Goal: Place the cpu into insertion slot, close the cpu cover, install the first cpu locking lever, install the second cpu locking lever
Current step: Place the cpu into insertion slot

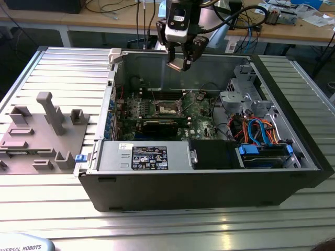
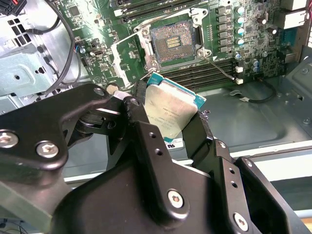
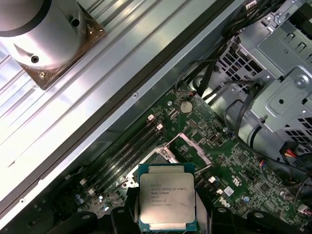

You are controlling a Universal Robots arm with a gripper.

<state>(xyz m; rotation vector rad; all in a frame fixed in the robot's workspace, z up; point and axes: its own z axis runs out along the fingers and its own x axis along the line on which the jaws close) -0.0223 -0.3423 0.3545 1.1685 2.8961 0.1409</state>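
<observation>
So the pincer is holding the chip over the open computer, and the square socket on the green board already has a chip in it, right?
Not quite. The pincer does hold the chip over the open computer, but the square socket on the green board is empty: the second wrist view shows its bare contacts.

In claw [image 2: 168,116], cpu [image 3: 167,201]: satin silver-grey metal top, teal edge. Claw itself matt black, bolts shiny. Beneath claw, glossy green circuit board [image 2: 100,73]; case wall [image 1: 146,68] beyond, dull grey sheet metal.
</observation>
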